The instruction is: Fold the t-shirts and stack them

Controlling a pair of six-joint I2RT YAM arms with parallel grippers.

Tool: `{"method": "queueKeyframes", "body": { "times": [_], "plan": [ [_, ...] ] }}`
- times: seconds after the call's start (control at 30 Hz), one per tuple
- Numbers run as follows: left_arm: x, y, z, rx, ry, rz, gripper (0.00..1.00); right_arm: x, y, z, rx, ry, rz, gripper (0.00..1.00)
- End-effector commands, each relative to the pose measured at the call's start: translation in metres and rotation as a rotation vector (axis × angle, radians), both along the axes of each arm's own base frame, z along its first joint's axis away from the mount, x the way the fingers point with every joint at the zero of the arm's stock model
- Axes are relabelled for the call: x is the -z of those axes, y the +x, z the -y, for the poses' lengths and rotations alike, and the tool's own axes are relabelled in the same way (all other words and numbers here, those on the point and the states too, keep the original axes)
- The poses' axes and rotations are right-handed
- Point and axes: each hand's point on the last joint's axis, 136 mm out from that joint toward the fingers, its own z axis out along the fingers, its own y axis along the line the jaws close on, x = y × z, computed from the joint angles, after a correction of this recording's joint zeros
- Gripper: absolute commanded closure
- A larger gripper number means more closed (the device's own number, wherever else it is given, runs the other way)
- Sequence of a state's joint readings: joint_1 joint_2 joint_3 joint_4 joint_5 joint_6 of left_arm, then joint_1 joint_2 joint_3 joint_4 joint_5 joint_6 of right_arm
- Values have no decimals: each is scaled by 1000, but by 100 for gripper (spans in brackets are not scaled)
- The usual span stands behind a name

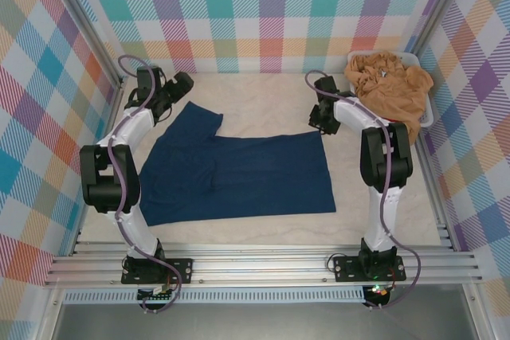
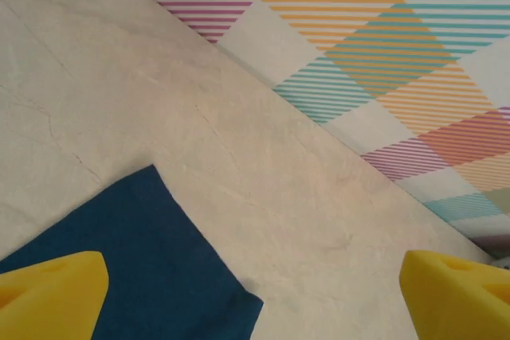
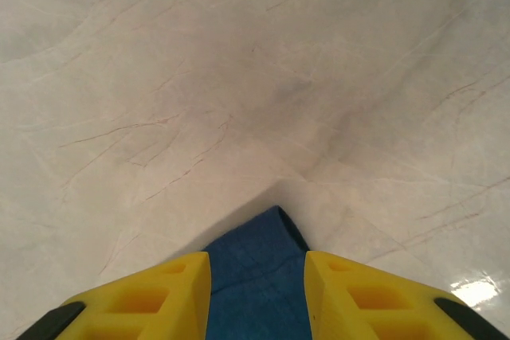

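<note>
Right gripper [image 3: 256, 267] straddles the navy t-shirt [image 3: 259, 304] corner.

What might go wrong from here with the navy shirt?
The right gripper straddles only the very corner of the navy t-shirt; it may slip out when lifted. The left gripper is open, holding nothing, so a one-sided pull could skew the flat shirt.

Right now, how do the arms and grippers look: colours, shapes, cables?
The left arm and right arm have white links, black joints and a purplish-grey cable looping alongside. The left gripper and right gripper have bright yellow, wedge-shaped fingers; the right ones show moulded recesses and black backing.
</note>
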State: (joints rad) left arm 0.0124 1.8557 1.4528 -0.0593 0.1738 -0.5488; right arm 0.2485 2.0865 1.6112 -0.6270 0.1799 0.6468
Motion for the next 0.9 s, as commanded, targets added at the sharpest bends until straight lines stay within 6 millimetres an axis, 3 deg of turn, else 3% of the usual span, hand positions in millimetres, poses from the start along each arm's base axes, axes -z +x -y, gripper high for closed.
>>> {"method": "queueKeyframes", "body": {
  "times": [0.0,0.17,0.4,0.6,0.87],
  "plan": [
    [2,32,-7,17,-10,-24,8,7,4,5,34,-9,-48,65],
    [52,33,-10,39,20,-225,20,19,4,6,43,-14,-84,67],
    [90,25,-9,89,74,-379,31,31,-3,11,61,-46,-151,70],
    [104,32,-3,156,120,-393,38,33,2,8,55,-34,-144,81],
    [112,53,-10,168,199,-381,36,31,9,6,41,-30,-132,95]
  ]
}}
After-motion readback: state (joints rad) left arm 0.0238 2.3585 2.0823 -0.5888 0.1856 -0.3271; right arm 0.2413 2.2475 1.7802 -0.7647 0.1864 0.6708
